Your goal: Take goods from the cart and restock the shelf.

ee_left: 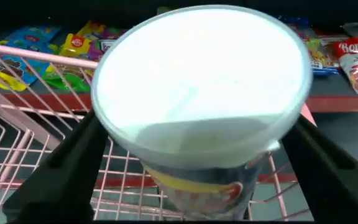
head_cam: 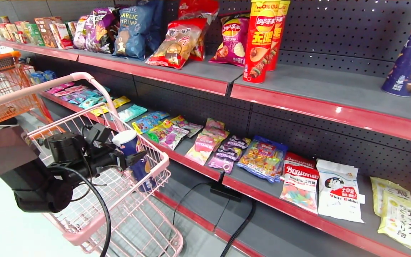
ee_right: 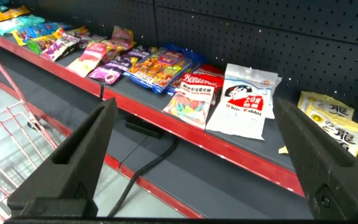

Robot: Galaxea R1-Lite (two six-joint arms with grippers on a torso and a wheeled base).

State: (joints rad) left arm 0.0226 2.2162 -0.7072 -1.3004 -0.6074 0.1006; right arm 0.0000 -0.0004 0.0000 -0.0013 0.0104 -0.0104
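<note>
A blue chip can with a white lid stands upright inside the pink cart, near its front rim. My left gripper is open around the can just below the lid. In the left wrist view the white lid is close up, with a dark finger on either side of the can. My right gripper is open with nothing between its fingers and faces the lower shelf of candy bags. A matching blue can stands on the upper shelf at the far right.
Two red chip cans and several snack bags stand on the upper shelf, with bare room between the red and blue cans. An orange cart is at the far left. A black cable lies on the bottom shelf.
</note>
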